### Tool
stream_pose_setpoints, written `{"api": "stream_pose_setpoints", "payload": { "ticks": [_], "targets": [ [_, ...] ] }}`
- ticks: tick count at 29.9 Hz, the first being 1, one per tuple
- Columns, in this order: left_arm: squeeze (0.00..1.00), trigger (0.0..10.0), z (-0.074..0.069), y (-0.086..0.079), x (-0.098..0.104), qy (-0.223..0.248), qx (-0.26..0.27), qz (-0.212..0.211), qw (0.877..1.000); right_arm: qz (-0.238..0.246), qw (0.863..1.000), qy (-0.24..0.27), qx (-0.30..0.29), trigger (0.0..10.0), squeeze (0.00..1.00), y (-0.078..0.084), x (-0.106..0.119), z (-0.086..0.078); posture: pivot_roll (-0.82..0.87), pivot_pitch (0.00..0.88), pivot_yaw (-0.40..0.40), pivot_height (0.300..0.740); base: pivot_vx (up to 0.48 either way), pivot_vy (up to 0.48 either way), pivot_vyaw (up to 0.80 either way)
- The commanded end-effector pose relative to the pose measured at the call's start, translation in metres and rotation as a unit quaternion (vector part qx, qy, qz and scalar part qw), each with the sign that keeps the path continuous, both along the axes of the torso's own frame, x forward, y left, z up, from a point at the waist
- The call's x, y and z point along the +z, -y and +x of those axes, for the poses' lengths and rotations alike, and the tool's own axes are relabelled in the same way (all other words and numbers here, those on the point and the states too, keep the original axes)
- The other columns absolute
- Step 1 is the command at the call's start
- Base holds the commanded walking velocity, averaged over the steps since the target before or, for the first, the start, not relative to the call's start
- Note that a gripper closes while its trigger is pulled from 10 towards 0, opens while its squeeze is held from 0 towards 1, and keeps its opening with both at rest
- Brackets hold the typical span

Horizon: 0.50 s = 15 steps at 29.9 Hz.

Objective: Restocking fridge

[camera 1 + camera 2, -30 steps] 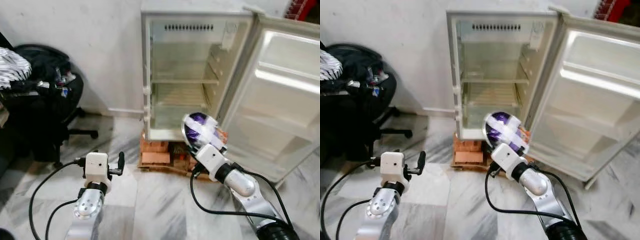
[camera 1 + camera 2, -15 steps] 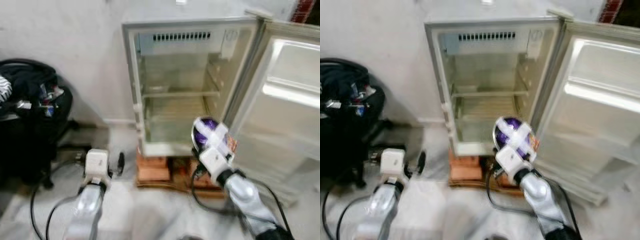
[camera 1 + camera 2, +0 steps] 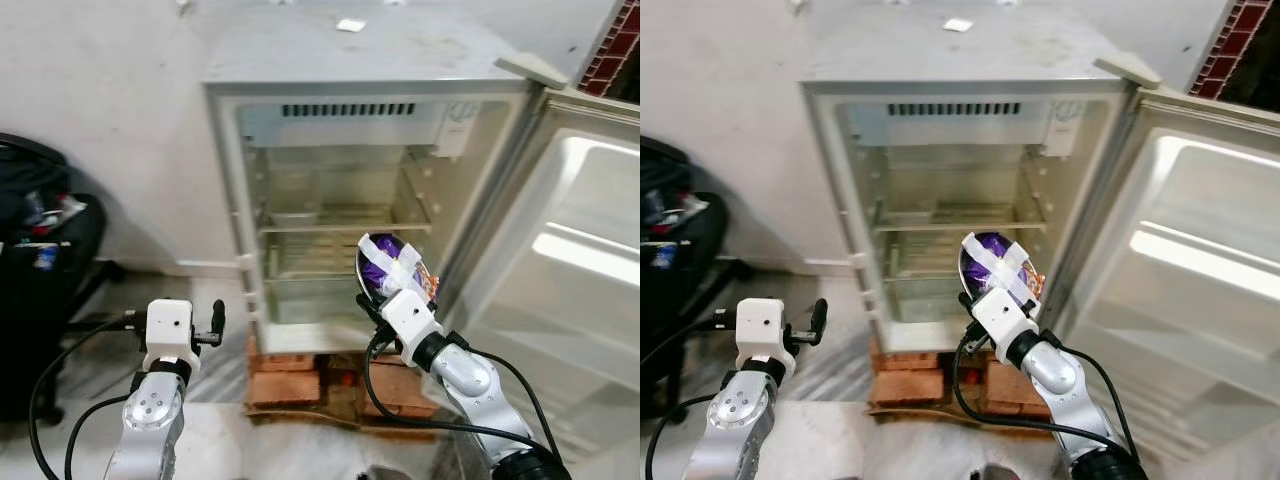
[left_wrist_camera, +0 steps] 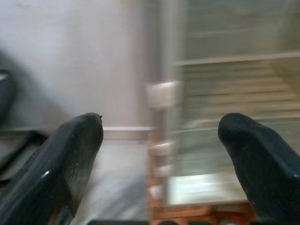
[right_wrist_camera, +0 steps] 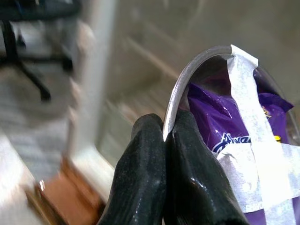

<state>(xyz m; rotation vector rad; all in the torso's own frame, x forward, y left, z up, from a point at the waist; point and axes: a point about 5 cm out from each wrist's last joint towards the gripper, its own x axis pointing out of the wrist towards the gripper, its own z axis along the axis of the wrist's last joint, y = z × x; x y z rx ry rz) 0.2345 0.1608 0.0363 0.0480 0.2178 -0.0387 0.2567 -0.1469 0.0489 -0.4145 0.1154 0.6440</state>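
Home rm: fridge point(image 3: 340, 200) on bricks point(image 3: 285, 375), marble floor point(image 3: 215, 375).

marble floor point(image 3: 225, 400), brick stack point(image 3: 285, 375) under fridge point(image 3: 340, 210)

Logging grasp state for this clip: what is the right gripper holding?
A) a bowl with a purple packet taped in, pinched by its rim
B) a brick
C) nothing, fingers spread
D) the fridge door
A: the right gripper pinches the rim of the bowl, the purple packet taped inside.

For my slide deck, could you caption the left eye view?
Right gripper carries a taped bowl of purple packets toward the open fridge.
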Motion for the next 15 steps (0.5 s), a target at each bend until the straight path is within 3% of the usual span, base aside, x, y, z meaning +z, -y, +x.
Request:
{"api": "stream_pose_setpoints", "payload": {
  "ticks": [1, 7, 9, 15],
  "targets": [
    [0.0, 10.0, 0.002, -0.014, 0.004, 0.006, 0.011, 0.018, 1.0, 0.016, 0.999, 0.03, 0.014, 10.0, 0.0, -0.012, 0.012, 0.006, 0.05, 0.0, -0.015, 0.74, 0.0, 0.0, 0.0],
    [0.0, 10.0, 0.003, -0.015, 0.006, 0.005, 0.014, 0.022, 1.0, 0.011, 0.999, 0.046, -0.009, 10.0, 0.0, -0.009, 0.015, 0.012, 0.05, 0.0, -0.015, 0.74, 0.0, 0.0, 0.0],
    [0.0, 10.0, 0.003, -0.015, 0.006, 0.005, 0.015, 0.023, 1.0, 0.019, 0.998, 0.038, -0.043, 10.0, 0.0, -0.005, 0.014, 0.018, 0.05, 0.0, -0.016, 0.74, 0.0, 0.0, 0.0],
    [0.0, 10.0, 0.004, -0.015, 0.005, 0.004, 0.015, 0.025, 1.0, 0.044, 0.997, 0.04, -0.05, 10.0, 0.0, -0.007, 0.018, 0.018, 0.05, 0.0, -0.019, 0.74, 0.0, 0.0, 0.0]
  ]
}}
